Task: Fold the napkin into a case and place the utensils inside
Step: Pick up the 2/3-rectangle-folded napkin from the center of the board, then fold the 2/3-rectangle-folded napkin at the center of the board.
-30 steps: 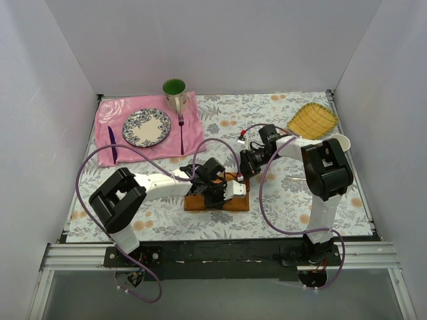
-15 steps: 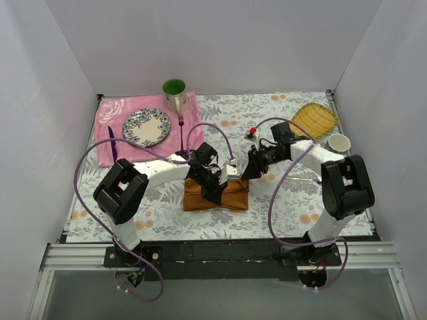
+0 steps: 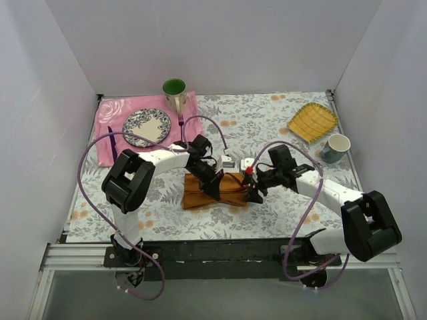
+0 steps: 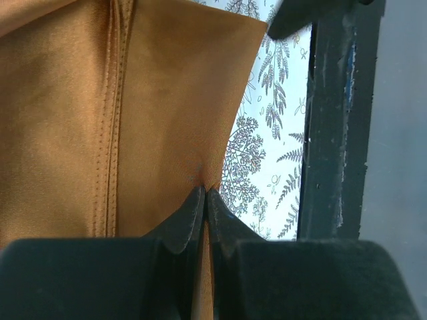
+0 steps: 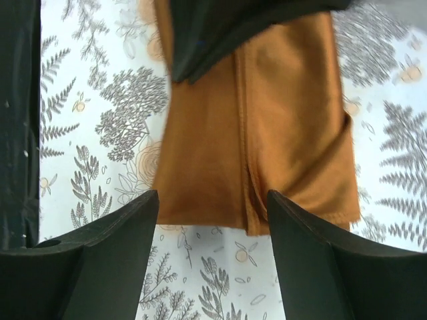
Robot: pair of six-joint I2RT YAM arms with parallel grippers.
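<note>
The napkin (image 3: 230, 190) lies folded into a narrow rust-orange strip on the floral tablecloth, in front of the arms. My left gripper (image 3: 215, 188) is shut, pinching a fold at the cloth's edge (image 4: 205, 195); a stitched hem (image 4: 113, 100) runs up the fabric. At the napkin's right end my right gripper (image 3: 252, 194) hovers open, its fingers (image 5: 130, 233) straddling the strip's short end (image 5: 220, 200) without touching it. Two purple utensils, a fork (image 3: 181, 125) and a knife (image 3: 111, 143), rest far off on the pink cloth.
A pink cloth (image 3: 110, 112) at the back left carries a patterned plate (image 3: 146, 127) and a green mug (image 3: 174, 89). A yellow woven tray (image 3: 312, 121) and a white cup (image 3: 336, 147) stand at the back right. The black front rail (image 3: 220, 250) borders the near edge.
My right gripper has come up and toward me to the napkin's right end and opened wide. The left gripper stayed shut on the cloth and shifted slightly back.
</note>
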